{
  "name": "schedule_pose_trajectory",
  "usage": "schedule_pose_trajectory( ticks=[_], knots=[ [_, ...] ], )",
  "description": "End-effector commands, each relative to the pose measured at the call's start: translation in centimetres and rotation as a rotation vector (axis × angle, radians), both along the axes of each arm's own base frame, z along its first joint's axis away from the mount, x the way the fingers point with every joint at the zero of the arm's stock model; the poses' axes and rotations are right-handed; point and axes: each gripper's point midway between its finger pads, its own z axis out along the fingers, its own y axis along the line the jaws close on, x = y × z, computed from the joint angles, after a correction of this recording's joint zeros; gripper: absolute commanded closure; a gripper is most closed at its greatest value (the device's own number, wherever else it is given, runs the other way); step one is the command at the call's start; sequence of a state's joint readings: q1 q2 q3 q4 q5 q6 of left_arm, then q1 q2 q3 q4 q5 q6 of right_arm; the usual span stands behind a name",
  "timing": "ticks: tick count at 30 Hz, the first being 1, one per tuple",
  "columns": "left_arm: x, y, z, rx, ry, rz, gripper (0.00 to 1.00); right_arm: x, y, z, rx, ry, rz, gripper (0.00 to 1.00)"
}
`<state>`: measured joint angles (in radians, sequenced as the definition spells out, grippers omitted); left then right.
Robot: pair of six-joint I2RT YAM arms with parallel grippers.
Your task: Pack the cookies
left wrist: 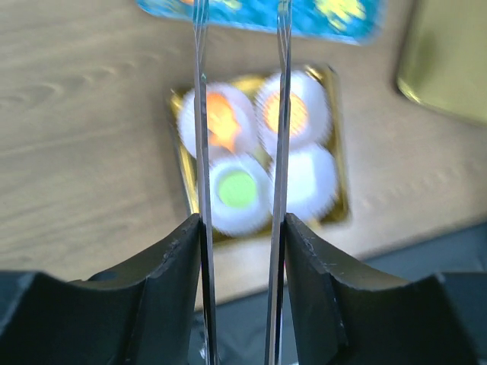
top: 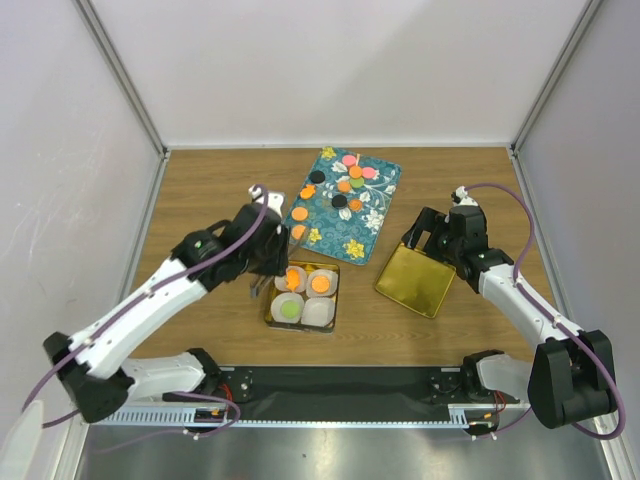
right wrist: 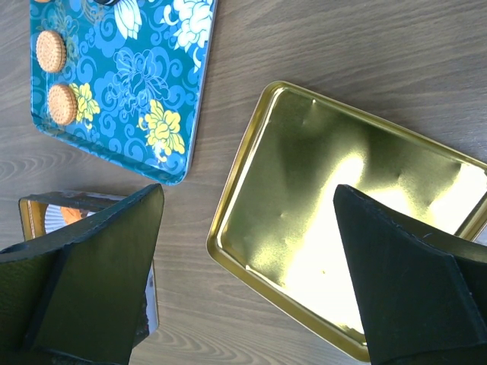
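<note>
Several cookies [top: 345,185], orange, pink and black, lie on the teal flowered tray [top: 376,216]. The gold tin [top: 271,318] holds paper cups: two with orange cookies [left wrist: 222,122] [left wrist: 286,112], one with a green cookie [left wrist: 237,188], one empty [left wrist: 312,179]. My left gripper [top: 262,262] [left wrist: 242,220] hovers over the tin's left side, holding metal tongs [left wrist: 280,114]. The blades stand apart with nothing seen between them, and their tips run out of view. My right gripper [top: 425,235] [right wrist: 247,194] is open and empty above the gold lid [right wrist: 342,205].
The lid [top: 415,278] lies upside down right of the tin, near the tray's corner. Two tan cookies [right wrist: 50,50] [right wrist: 61,104] sit near the tray's edge in the right wrist view. White walls enclose the wooden table [top: 200,190].
</note>
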<state>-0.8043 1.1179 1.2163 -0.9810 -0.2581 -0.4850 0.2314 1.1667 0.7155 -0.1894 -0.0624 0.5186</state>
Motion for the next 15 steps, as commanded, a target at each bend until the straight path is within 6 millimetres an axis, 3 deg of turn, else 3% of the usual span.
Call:
schedule_pose_trajectory(
  ticks=[1, 8, 15],
  knots=[
    [4.7, -0.7, 0.8, 0.0, -0.069, -0.022, 0.5, 1.0, 0.2, 2.5, 0.01, -0.072, 0.016, 0.0],
    [10.1, -1.5, -2.2, 0.051, -0.025, 0.027, 0.48, 1.0, 0.3, 2.6, 0.014, -0.073, 0.018, 0.0],
    [12.0, -1.9, -5.0, 0.081, 0.028, 0.041, 0.45, 1.0, 0.3, 2.5, 0.016, -0.068, 0.021, 0.0]
  ],
)
